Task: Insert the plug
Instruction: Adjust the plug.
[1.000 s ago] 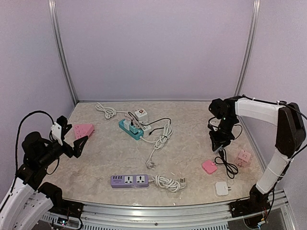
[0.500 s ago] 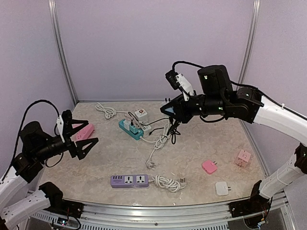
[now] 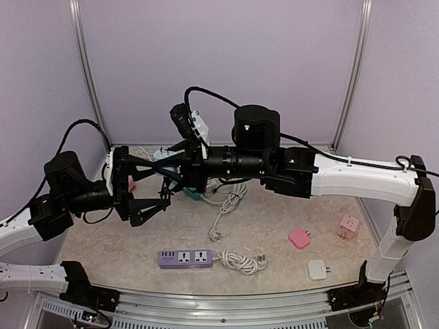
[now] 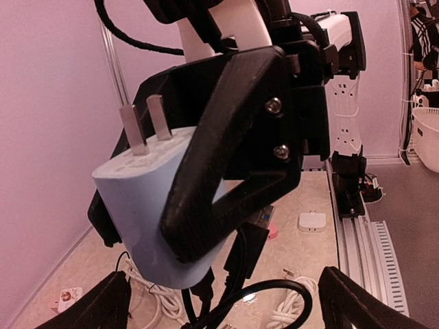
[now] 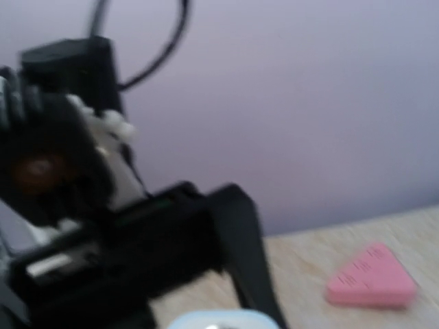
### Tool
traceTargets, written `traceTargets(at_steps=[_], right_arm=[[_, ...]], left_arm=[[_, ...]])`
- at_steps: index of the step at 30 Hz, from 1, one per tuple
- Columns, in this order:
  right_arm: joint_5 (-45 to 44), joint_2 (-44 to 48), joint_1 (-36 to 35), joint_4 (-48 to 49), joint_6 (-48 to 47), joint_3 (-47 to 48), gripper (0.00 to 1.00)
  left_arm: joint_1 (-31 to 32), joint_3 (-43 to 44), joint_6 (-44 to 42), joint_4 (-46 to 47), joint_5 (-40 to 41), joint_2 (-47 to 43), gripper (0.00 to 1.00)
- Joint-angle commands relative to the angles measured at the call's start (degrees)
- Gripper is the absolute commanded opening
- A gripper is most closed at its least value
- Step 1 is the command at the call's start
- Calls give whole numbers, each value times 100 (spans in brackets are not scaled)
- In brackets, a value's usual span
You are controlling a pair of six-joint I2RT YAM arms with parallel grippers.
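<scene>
The right arm's fingers (image 4: 233,137) pinch the pale-blue two-pronged plug (image 4: 140,205), held in the air over the 10 o'clock part of the marbled worktop (image 3: 274,212). The left arm's fingers (image 4: 357,301) are spread wide, flanking the plug without touching it. A purple power strip (image 3: 185,258) lies at 6 o'clock.

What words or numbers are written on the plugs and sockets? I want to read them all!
No text here can be read.
Pink triangular socket: faint marks on top, too blurred to read.
Purple power strip: any print is too small to read.
Blue plug: no words or numbers on the side that shows.
</scene>
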State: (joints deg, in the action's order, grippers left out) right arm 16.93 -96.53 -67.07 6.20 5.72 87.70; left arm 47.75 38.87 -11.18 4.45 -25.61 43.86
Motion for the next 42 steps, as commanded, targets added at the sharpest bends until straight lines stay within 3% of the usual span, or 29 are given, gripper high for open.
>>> traceTargets(at_steps=[1, 5, 13, 20, 29, 40, 42], right_arm=[[519, -140, -112, 945, 240, 214, 0], [622, -167, -126, 1195, 390, 179, 0], [493, -30, -123, 1075, 399, 29, 0], [929, 50, -131, 1089, 309, -33, 0], [1059, 12, -127, 1103, 268, -14, 0], [996, 4, -130, 960, 97, -91, 0], [1014, -8, -126, 946, 77, -95, 0]], left_arm=[[97, 93, 29, 260, 45, 126, 85], [98, 27, 126, 212, 131, 111, 66], [39, 202, -153, -70, 408, -137, 66], [-360, 437, 541, -207, -98, -297, 64], [-310, 476, 564, 196, -521, -149, 46], [-214, 644, 739, 274, -526, -88, 36], [-200, 663, 684, 240, -493, -81, 30]])
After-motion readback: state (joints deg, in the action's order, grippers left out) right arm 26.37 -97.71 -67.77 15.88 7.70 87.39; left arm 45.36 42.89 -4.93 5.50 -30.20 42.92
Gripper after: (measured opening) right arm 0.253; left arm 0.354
